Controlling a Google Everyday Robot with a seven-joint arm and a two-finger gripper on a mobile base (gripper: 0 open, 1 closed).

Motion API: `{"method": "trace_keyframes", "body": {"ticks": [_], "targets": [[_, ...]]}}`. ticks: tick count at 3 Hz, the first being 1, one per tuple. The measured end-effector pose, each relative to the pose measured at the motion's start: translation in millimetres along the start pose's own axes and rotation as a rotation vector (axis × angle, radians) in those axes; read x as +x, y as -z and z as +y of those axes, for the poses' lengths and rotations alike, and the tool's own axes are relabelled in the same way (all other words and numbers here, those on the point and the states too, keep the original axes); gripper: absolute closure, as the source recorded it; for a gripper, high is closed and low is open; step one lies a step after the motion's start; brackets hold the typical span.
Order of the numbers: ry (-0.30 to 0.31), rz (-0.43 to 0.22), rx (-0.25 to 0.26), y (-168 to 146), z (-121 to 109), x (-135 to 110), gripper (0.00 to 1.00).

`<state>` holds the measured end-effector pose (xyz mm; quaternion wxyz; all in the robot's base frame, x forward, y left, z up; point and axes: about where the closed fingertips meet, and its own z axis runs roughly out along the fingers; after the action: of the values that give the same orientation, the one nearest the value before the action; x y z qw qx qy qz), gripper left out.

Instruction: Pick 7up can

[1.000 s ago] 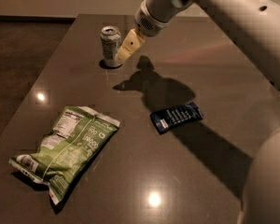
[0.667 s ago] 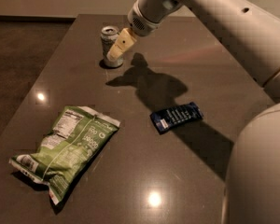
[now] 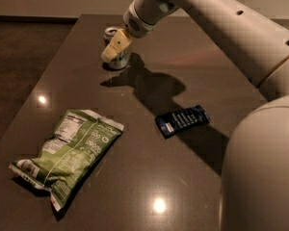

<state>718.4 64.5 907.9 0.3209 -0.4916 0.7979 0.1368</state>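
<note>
The 7up can stands upright at the far left part of the dark table. Its silver top shows and its pale body is partly hidden. My gripper reaches down from the upper right and sits right at the can, overlapping its front upper side in this view. I cannot see whether it touches the can. My white arm stretches across the upper right of the view.
A large green crinkled snack bag lies at the front left. A dark blue packet lies flat right of centre. The table's left edge runs close to the can. My robot body fills the lower right.
My gripper has moved left, from just right of the can to over it. The can, bag and packet have stayed in place.
</note>
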Motion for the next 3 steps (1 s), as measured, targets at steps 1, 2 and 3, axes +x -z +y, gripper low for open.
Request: {"method": "trace_keyframes", "body": {"ticks": [1, 2, 3], "targets": [[0.003, -0.014, -0.012, -4.7, 4.2, -8.0, 0.0], [0.005, -0.016, -0.02, -8.0, 5.4, -12.7, 0.15], [0.003, -0.014, -0.022, -8.8, 2.5, -13.5, 0.38]]}}
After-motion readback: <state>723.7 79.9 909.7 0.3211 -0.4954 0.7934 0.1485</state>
